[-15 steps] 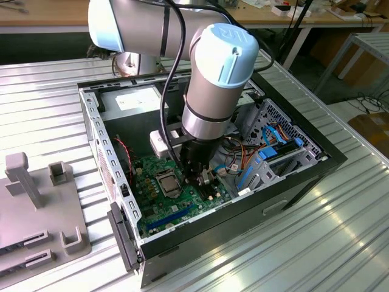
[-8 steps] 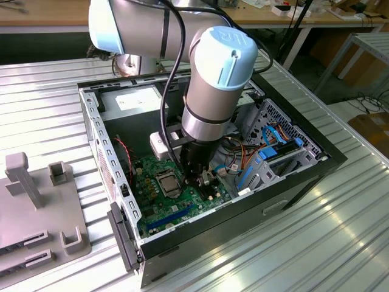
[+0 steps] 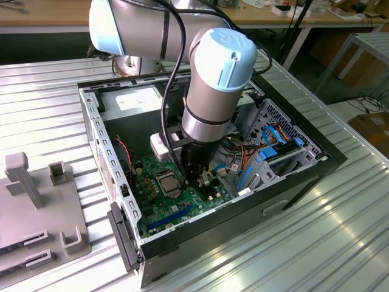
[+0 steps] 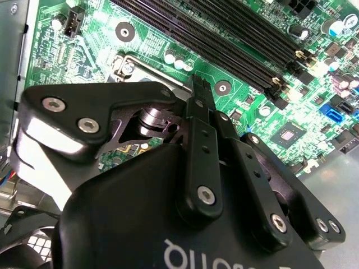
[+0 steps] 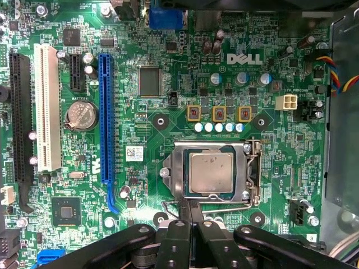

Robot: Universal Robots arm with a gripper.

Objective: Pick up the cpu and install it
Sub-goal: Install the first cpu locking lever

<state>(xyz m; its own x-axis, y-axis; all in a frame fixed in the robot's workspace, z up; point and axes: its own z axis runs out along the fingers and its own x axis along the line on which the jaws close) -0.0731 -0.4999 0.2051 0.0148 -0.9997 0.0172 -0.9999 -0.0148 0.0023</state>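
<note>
In the exterior view the pincer hangs inside the open case, just beside the socket frame; in the second wrist view its fingers meet, empty; in the first wrist view the cpu sits in the frame, so seating seems done; latching would likely remain

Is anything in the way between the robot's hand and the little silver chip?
Nothing visible is. In the first wrist view the cpu lies flat inside the socket frame on the motherboard, and the gripper, jaws together, sits just beside the frame with only bare board between.
</note>
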